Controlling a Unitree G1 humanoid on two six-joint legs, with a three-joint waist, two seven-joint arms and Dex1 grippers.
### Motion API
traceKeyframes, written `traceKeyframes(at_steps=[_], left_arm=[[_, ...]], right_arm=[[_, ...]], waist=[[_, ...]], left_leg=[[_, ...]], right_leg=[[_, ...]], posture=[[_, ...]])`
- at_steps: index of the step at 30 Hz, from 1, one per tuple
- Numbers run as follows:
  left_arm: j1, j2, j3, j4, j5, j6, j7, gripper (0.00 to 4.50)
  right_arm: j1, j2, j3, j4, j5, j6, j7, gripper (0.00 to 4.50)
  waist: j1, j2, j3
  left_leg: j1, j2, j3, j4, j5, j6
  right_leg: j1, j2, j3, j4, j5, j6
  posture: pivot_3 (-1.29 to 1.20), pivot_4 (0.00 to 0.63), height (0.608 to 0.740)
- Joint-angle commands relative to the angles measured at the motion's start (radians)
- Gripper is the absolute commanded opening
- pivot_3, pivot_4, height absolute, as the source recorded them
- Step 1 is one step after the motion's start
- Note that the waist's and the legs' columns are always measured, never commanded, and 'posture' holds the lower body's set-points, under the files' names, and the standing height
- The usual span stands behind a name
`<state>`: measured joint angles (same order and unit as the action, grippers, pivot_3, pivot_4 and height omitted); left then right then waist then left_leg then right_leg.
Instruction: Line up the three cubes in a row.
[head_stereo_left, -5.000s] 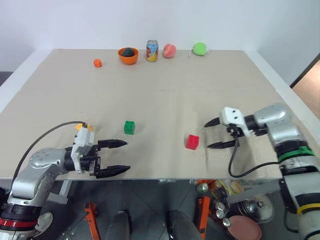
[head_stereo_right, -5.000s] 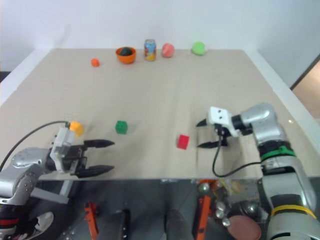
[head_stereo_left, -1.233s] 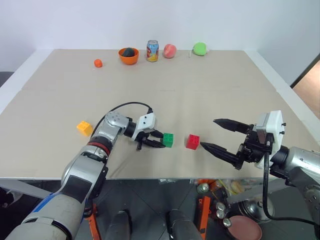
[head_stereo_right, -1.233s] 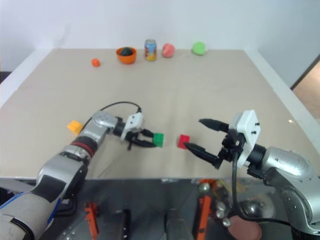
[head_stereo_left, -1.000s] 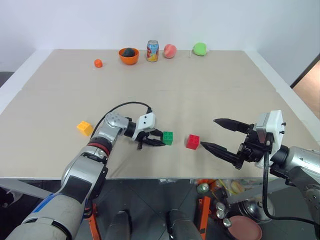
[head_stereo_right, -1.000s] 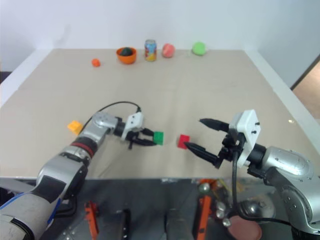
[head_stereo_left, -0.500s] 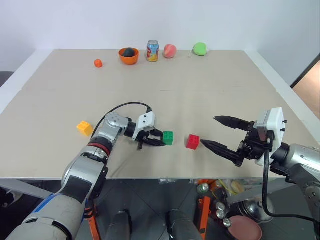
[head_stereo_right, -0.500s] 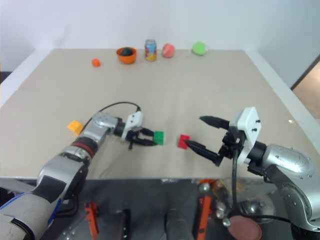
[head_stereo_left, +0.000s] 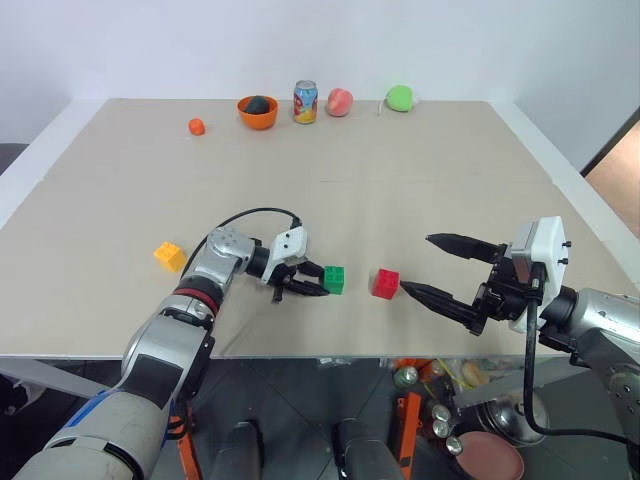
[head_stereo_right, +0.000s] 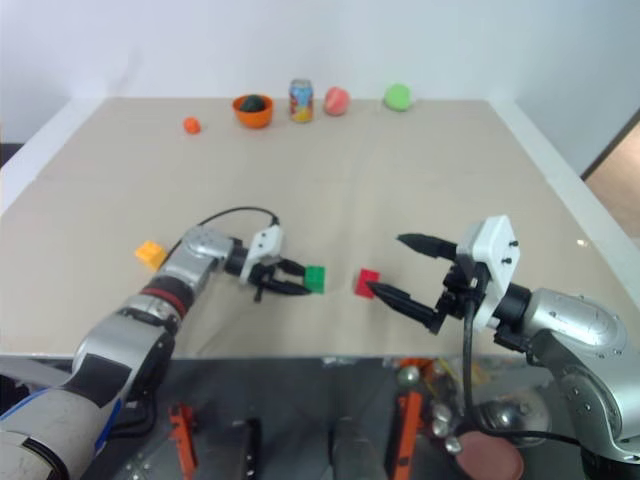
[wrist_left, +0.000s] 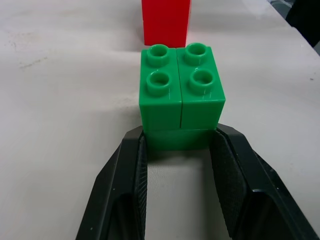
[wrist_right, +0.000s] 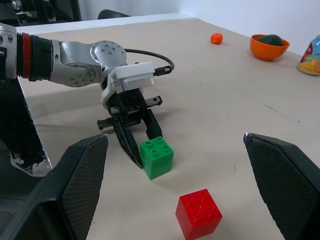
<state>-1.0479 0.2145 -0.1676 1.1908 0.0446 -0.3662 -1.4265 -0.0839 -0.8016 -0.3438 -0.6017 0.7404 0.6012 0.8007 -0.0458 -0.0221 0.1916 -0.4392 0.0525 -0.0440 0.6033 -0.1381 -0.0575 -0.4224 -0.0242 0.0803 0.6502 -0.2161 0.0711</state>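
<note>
- left gripper (head_stereo_left: 312, 279) closed on green cube (head_stereo_left: 334, 279), fingers clamped on its two side faces at the base, cube resting on the table (head_stereo_left: 400, 170), studs up
- red cube (head_stereo_left: 385, 283) just past the green one along the left gripper's pointing line, small gap between them, not touching
- yellow-orange cube (head_stereo_left: 168, 256) well behind the left gripper, out beside that arm's forearm, alone
- right gripper (head_stereo_left: 433, 266) spread wide, holding nothing, hovering above the table
- red cube sits just off the tip of the right gripper's nearer finger; touching or not, can't tell
- green cube farther out ahead of the right gripper, beyond the red
- far ahead of both grippers, at the table's back edge: small orange fruit (head_stereo_left: 196, 126), orange bowl (head_stereo_left: 257, 111) with dark thing inside, can (head_stereo_left: 304, 101), reddish fruit (head_stereo_left: 340, 101), green fruit (head_stereo_left: 400, 97)
</note>
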Motion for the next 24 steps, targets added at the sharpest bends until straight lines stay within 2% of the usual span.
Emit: traceKeyframes(at_steps=[1, 5, 7, 12, 19, 24], left_arm=[[0.01, 0.008, -0.012, -0.013, 0.022, -0.04, 0.011, 1.34], [0.012, 0.006, -0.012, -0.004, 0.031, -0.055, 0.03, 1.34], [0.009, 0.005, -0.008, 0.0, 0.03, -0.048, 0.037, 2.28], [0.009, 0.005, 0.008, -0.007, 0.014, -0.057, 0.05, 3.91], [0.021, 0.037, 0.031, -0.048, -0.031, -0.036, -0.052, 3.91], [0.053, 0.112, 0.004, -0.136, -0.062, -0.009, -0.181, 3.91]], right_arm=[[0.001, -0.005, -0.006, -0.017, 0.003, -0.014, -0.004, 4.5], [0.002, -0.005, -0.007, -0.02, 0.004, -0.014, -0.006, 4.5], [0.002, -0.005, -0.009, -0.02, 0.004, -0.014, -0.006, 4.5], [-0.005, -0.007, -0.006, -0.016, 0.003, -0.016, -0.003, 4.5], [-0.035, -0.016, 0.006, 0.007, 0.001, -0.023, 0.015, 4.5], [-0.064, -0.029, 0.015, 0.029, 0.0, -0.031, 0.039, 4.5]], waist=[[0.0, 0.0, 0.0], [0.0, 0.0, 0.0], [0.0, 0.0, 0.0], [0.0, 0.0, 0.0], [-0.001, 0.0, 0.0], [-0.002, 0.0, 0.0]], left_leg=[[0.0, 0.0, 0.0, 0.0, 0.0, 0.0], [0.0, 0.0, 0.0, 0.0, 0.0, 0.0], [0.001, 0.0, 0.0, 0.0, 0.0, 0.0], [0.001, 0.0, 0.0, 0.0, 0.0, 0.0], [0.001, 0.0, 0.0, 0.0, 0.0, 0.0], [0.001, 0.0, 0.0, 0.0, 0.0, 0.0]], right_leg=[[0.0, 0.0, 0.0, 0.0, 0.0, 0.0], [0.001, 0.0, 0.0, 0.0, 0.0, 0.0], [0.001, 0.0, 0.0, 0.0, 0.0, 0.0], [0.001, 0.0, 0.0, 0.0, 0.0, 0.0], [0.001, 0.0, 0.0, 0.0, 0.0, 0.0], [0.001, 0.0, 0.0, 0.0, 0.0, 0.0]], posture=[[0.0, 0.15, 0.74], [0.0, 0.15, 0.74], [0.0, 0.15, 0.74], [0.0, 0.15, 0.74], [0.0, 0.15, 0.74], [0.0, 0.15, 0.74]])
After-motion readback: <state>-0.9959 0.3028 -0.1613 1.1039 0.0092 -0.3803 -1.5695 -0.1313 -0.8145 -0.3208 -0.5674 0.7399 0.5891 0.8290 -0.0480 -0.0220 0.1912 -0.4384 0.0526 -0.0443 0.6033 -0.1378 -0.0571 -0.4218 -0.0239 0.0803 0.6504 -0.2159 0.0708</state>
